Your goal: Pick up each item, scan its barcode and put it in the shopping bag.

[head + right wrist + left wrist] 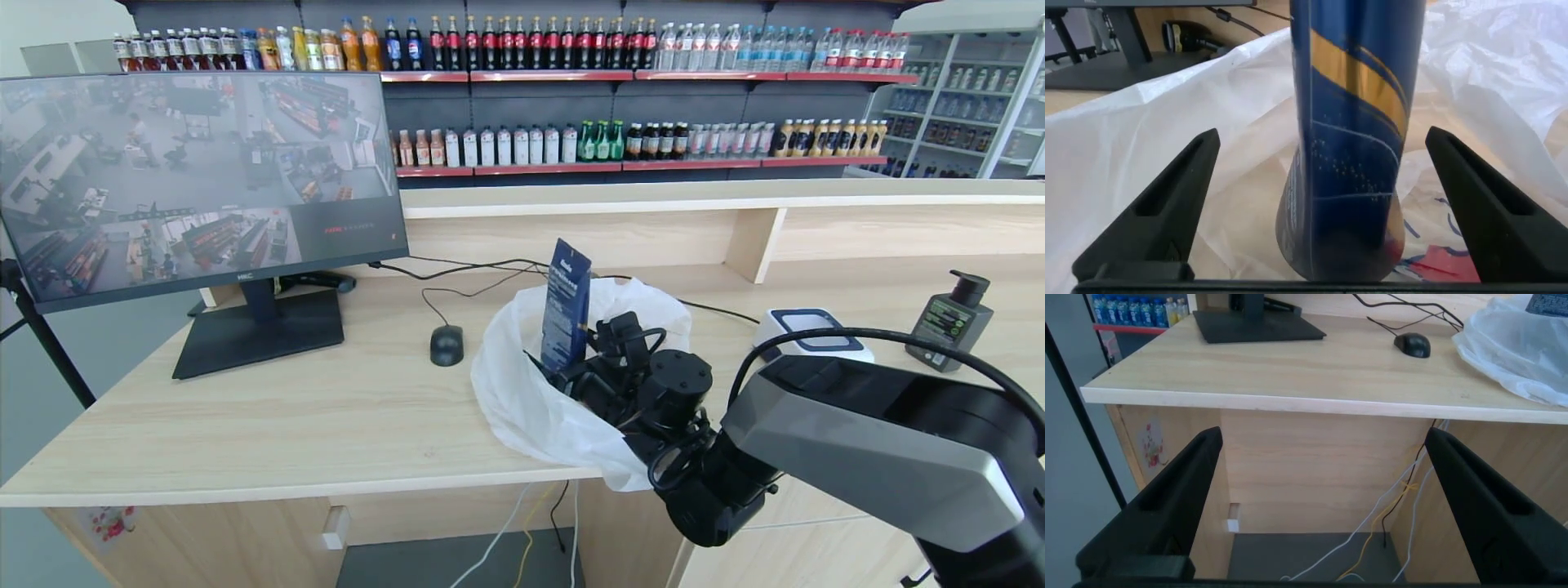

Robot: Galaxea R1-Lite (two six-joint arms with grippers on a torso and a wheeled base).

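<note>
Wooden counter [326, 425], seen from the near side, with far shelves [571, 77] carrying rows of bottled drinks whose labels are too small to read. At far left stands a monitor [196, 180] showing four camera scenes; small print marks its lower bezel.

Right of centre, at the near edge, lies the white plastic shopping bag [531, 408], its mouth open. The right gripper [1323, 143] is lowered into it, its jaws spread wide and gripping nothing. Between the jaws, touching neither, the blue package [566, 306] stands nearly upright inside the bag, its top rising above the bag's rim. It is tall and narrow, dark blue, with a diagonal gold band, fine white speckling and white lettering near the top. A red-printed patch lies beside its base.

The left gripper [1323, 457] hangs below the counter's near left edge, facing the panel under it, jaws wide apart and empty.

At far right stands a grey pump bottle [951, 322] with a printed label; left of it, a white scanner [812, 331] with a dark window. A black mouse [446, 345] lies just left of the bag.
</note>
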